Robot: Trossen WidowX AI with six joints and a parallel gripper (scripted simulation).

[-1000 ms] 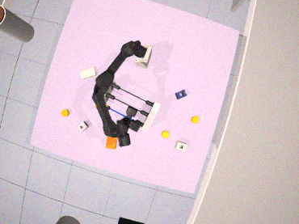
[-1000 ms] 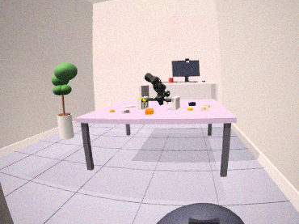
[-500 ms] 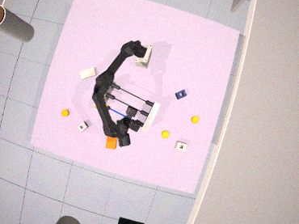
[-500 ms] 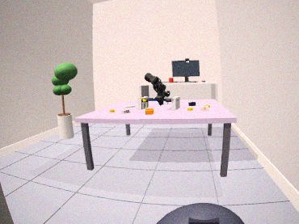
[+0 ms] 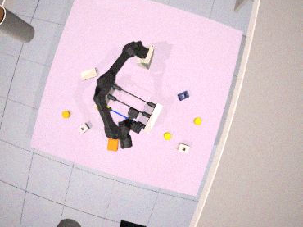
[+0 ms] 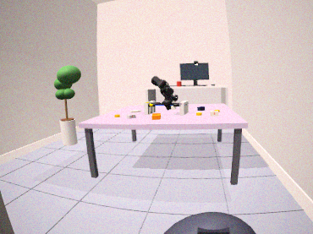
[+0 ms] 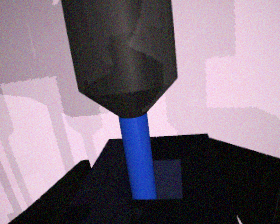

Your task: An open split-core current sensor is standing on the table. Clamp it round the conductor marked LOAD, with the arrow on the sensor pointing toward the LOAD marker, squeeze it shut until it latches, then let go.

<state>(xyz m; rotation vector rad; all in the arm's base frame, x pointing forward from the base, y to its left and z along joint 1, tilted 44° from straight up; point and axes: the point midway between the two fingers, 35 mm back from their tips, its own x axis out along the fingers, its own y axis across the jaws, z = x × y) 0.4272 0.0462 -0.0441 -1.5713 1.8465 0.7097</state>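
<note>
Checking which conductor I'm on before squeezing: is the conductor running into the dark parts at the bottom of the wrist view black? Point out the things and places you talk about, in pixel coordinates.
No, the conductor (image 7: pixel 137 155) there is blue, emerging below a dark sleeve.
</note>
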